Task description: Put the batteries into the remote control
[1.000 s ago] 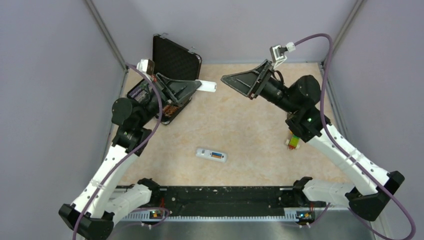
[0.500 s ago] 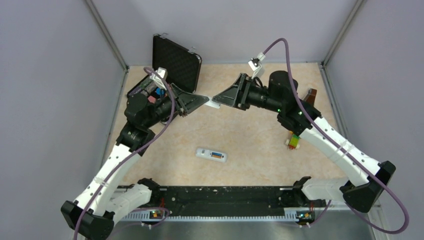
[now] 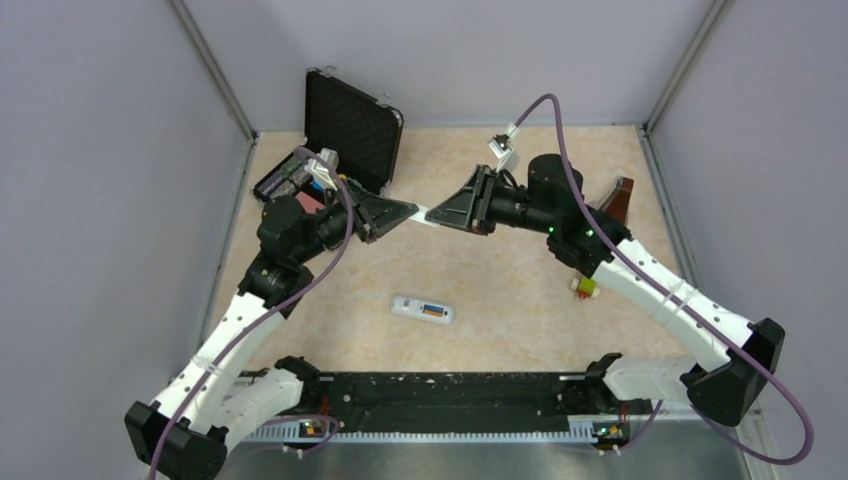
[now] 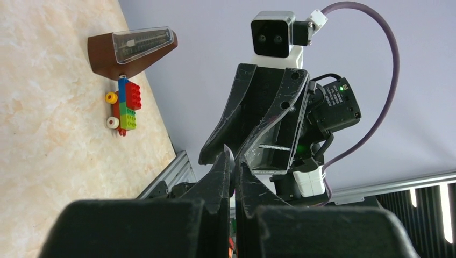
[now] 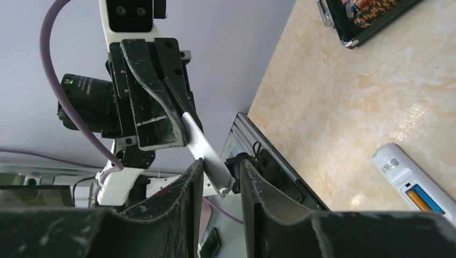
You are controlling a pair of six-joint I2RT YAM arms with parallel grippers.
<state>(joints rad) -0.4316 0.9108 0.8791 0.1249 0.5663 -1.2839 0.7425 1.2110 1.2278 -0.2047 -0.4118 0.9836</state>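
Observation:
The remote control [image 3: 422,310] lies back-up in the middle of the table. The batteries [image 3: 433,311], one orange and one blue, sit in its slot and show again in the right wrist view [image 5: 421,196]. Above the table my left gripper [image 3: 410,211] is shut on one end of a small white flat cover piece [image 3: 426,213]. My right gripper [image 3: 438,214] faces it tip to tip. In the right wrist view the cover [image 5: 207,153] slants down between my right gripper's [image 5: 220,169] fingers. One finger touches it and a gap stays on the other side.
An open black case [image 3: 350,125] stands at the back left with small items in its lower half. A brown wedge-shaped object [image 3: 615,198] and a multicoloured toy block train [image 3: 585,286] sit at the right, behind my right arm.
Both arms swung inward and met over the table's middle. My right gripper's jaws narrowed around the cover's free end. The left gripper kept hold of the cover.

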